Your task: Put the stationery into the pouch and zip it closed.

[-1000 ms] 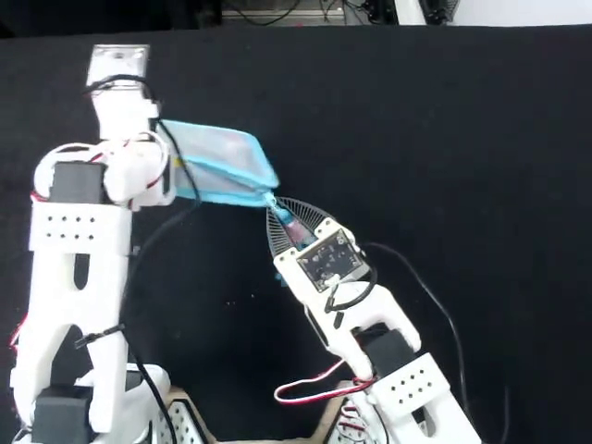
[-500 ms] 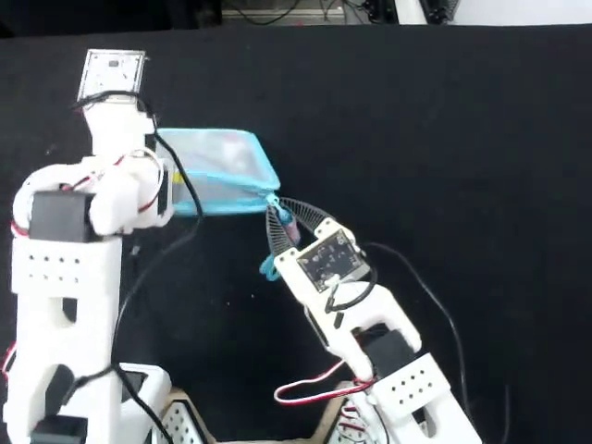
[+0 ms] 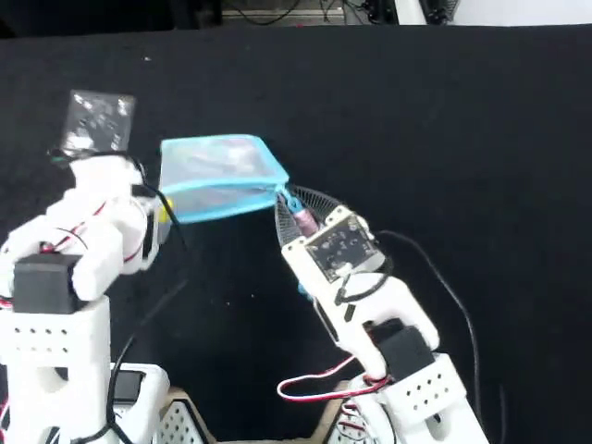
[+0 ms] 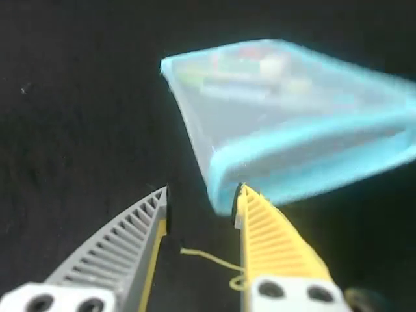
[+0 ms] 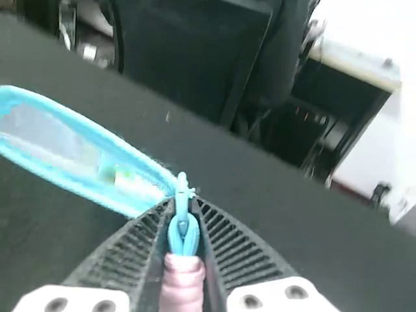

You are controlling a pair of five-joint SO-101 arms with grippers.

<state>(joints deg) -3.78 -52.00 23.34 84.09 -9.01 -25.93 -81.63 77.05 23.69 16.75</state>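
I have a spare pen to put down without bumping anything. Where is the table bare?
The table is bare on its whole right side, past the right gripper, and along the far strip beyond the pouch. It is crowded around the pouch: the left gripper sits at one end, the right gripper pinches the zipper pull at the other.

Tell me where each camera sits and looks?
High view: above the table, looking down at the pouch, left arm and right arm.
Left wrist view: on the left arm, facing the pouch's corner; its open left gripper shows.
Right wrist view: on the right arm, facing the pouch's end; its right gripper pinches the zipper tab.
Shared: the pouch.
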